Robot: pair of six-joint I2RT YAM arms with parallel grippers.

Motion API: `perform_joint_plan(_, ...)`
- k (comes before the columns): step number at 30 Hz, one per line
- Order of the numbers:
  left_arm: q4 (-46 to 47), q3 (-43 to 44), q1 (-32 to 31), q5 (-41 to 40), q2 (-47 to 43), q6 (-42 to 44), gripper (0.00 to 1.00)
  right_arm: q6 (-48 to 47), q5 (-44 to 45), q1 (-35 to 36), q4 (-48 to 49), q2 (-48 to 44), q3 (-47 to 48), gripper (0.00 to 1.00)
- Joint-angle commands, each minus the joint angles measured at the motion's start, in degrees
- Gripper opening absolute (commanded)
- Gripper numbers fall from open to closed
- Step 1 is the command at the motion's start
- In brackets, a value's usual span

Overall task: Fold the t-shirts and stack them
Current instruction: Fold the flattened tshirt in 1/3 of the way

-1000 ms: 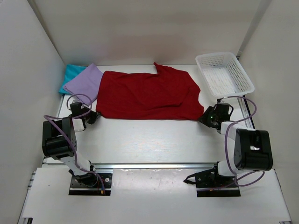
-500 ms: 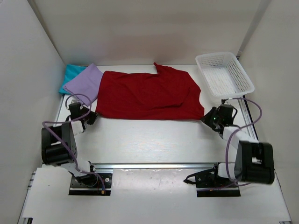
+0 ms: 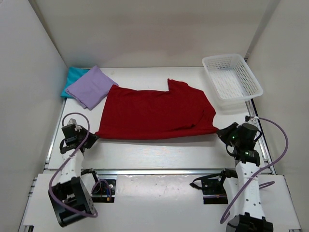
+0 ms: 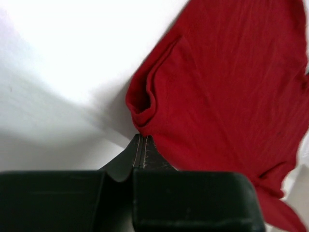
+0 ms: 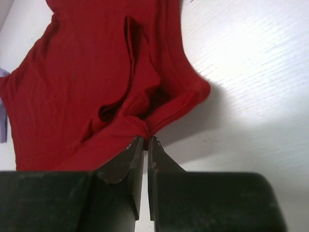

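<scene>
Far left, the teal t-shirt (image 3: 71, 76) lies at the back of the table (image 3: 145, 147), with the lavender t-shirt (image 3: 90, 87) overlapping it. Mid-table the dark red t-shirt (image 3: 154, 112) lies spread out. The left gripper (image 4: 141, 141) is clenched on its near-left corner and the right gripper (image 5: 145, 140) pinches its near-right corner, seemingly only a thin bite. We judge the cloth light, limp and quick to bunch, so it is best held by the corners and kept taut. The white basket (image 3: 256, 89) sits at the right rear.
</scene>
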Motion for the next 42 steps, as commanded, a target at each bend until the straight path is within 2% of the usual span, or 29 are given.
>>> perform_joint_plan(1, -10.99, 0.95, -4.33, -4.43, -5.75, 5.21, 0.00, -1.70, 7.08, 3.34, -11.68, -2.84, 4.33, 0.00)
perform_joint_plan(2, -12.56, 1.21, -6.61, -4.17, -6.80, 4.42, 0.00, -0.65, 8.41, 6.05, -13.19, -3.88, 4.96, 0.00)
perform_joint_plan(4, -15.73, 2.70, -6.99, -4.35, -6.73, 3.80, 0.00, -2.12, 10.43, 7.40, -14.42, -5.21, 6.36, 0.02)
perform_joint_plan(6, -16.45, 2.97, -6.64, -3.12, -5.94, 3.89, 0.08, -3.19, 12.11, 7.92, -17.67, -4.69, 7.51, 0.16)
perform_joint_plan(7, -16.45, 2.80, -5.59, -1.81, -5.85, 3.45, 0.16, -3.19, 13.25, 8.36, -18.20, -4.25, 7.95, 0.18)
perform_joint_plan(8, -15.75, 2.71, -4.97, -0.93, -5.59, 3.10, 0.28, -3.37, 13.44, 9.41, -17.95, -4.85, 8.04, 0.25)
perform_joint_plan(9, -14.96, 2.62, -4.62, 0.21, -5.50, 2.49, 0.32, -4.24, 13.61, 9.86, -17.60, -5.04, 8.47, 0.31)
perform_joint_plan(11, -14.25, 4.02, -3.74, 0.75, -5.06, 2.31, 0.49, -6.35, 13.97, 9.51, -16.37, -4.25, 9.79, 0.33)
perform_joint_plan(13, -13.28, 5.34, -4.09, -0.74, -4.97, 1.96, 0.52, -8.90, 12.13, 9.42, -15.75, -1.62, 10.32, 0.34)
perform_joint_plan(15, -10.66, 5.69, -4.00, 0.13, -5.58, 1.78, 0.53, -8.90, 7.22, 10.47, -12.26, 0.84, 9.63, 0.31)
perform_joint_plan(17, -5.92, 4.39, -6.62, 2.50, -6.81, 0.29, 0.49, -5.85, 5.19, 13.36, -6.74, 2.34, 5.95, 0.22)
perform_joint_plan(18, -2.42, 3.51, -9.07, 2.86, -7.60, -0.15, 0.46, -5.22, 5.09, 16.42, -3.13, 3.65, 4.89, 0.11)
perform_joint_plan(20, 1.73, 2.35, -12.86, 2.60, -8.39, -1.47, 0.40, -2.76, 7.89, 24.06, 1.81, 7.08, 2.51, 0.00)
perform_joint_plan(21, 3.84, 2.09, -14.71, 2.16, -8.57, -1.91, 0.32, -2.75, 8.68, 25.67, 4.79, 9.35, 1.81, 0.00)
perform_joint_plan(23, 7.71, 1.74, -17.34, 0.50, -8.05, -2.70, 0.30, -2.32, 9.83, 28.57, 9.53, 13.23, 1.01, 0.00)
perform_joint_plan(26, 11.67, 2.26, -24.10, -3.45, -5.68, -3.23, 0.23, -2.49, 5.71, 26.83, 16.59, 19.39, 0.48, 0.00)
perform_joint_plan(29, 16.15, 4.63, -32.97, -6.89, -0.07, -3.84, 0.25, -3.63, 5.43, 26.39, 21.24, 26.32, 0.74, 0.00)
perform_joint_plan(34, 22.66, 5.17, -42.74, -10.93, 7.67, -5.08, 0.28, -4.16, 5.17, 27.26, 25.29, 31.60, 0.92, 0.00)
perform_joint_plan(42, 28.64, 2.80, -47.94, -10.32, 15.06, -4.82, 0.28, -4.51, 4.39, 27.88, 29.86, 39.86, 3.55, 0.00)
